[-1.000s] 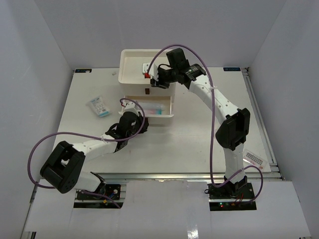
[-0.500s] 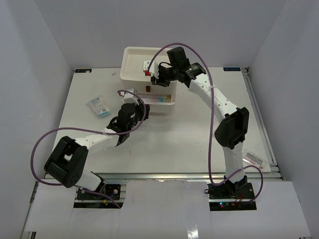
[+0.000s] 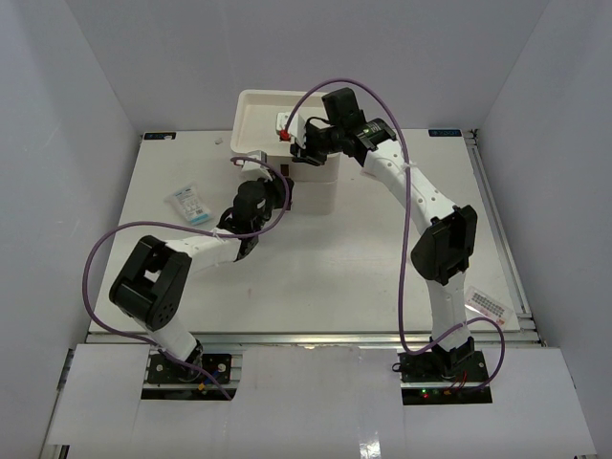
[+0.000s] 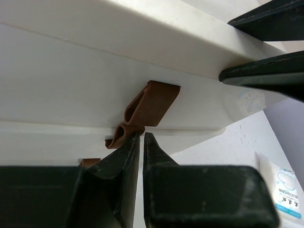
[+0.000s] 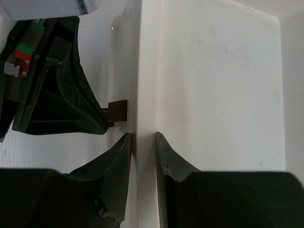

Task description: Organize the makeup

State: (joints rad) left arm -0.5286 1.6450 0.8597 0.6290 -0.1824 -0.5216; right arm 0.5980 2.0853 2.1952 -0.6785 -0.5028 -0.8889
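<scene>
The white plastic drawer box [image 3: 316, 191] is closed, contents hidden. The right gripper [image 5: 142, 135] clamps its 6 o'clock rim. The left gripper [image 4: 139, 135], narrow and empty, sits at a brown handle [image 4: 118, 137].

- Robot lab bench or test cell, not a home or a shop.
- Two arms, left [image 3: 191, 251] and right [image 3: 421, 196], bolted at the near edge of a white table [image 3: 363, 258].
- Plain white walls [image 3: 67, 115] close in three sides like a booth.
- Aluminium rail [image 3: 316, 338] along the front; purple cables [image 3: 339, 82] loop off the arms.
- Bare boards at the right base [image 3: 435, 382], small lights lit, probably LEDs.
- A white box [image 3: 258, 120] stands on the table.
</scene>
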